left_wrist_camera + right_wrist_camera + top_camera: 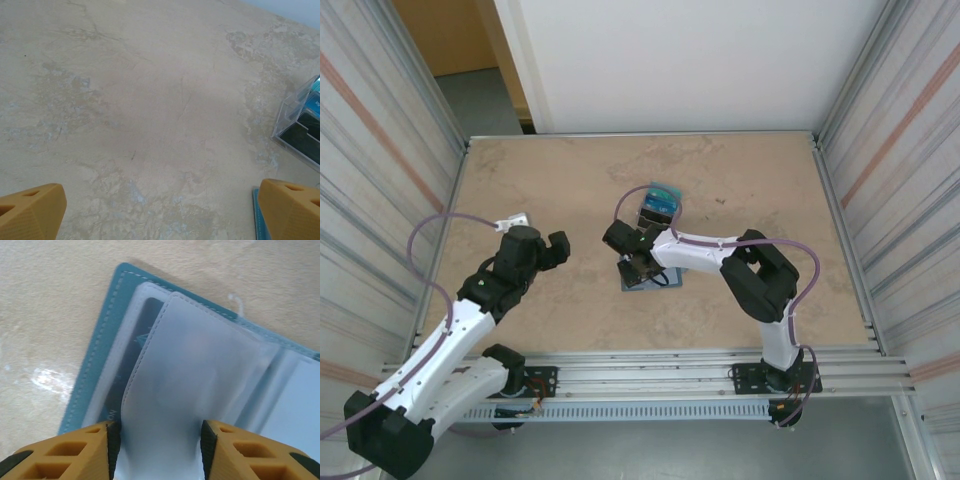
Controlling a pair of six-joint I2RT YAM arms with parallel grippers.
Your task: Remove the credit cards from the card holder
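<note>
The card holder [106, 327] lies open on the table, a slate-blue cover with pale see-through sleeves. One dark blue credit card [141, 327] shows inside the left slot. A pale sleeve [200, 365] stands lifted and bowed, and my right gripper [160, 450] has it between its half-open fingers; whether a card is in that sleeve I cannot tell. From above, the right gripper [638, 264] sits over the card holder [665, 284] at mid table. My left gripper [563, 250] hangs to its left, wide open over bare table [160, 215], holding nothing.
A small clear tray [660, 203] with teal cards [666, 191] stands just behind the card holder, and its wall [295, 117] shows at the right of the left wrist view. A small white piece [515, 219] lies by the left arm. Metal walls enclose both sides.
</note>
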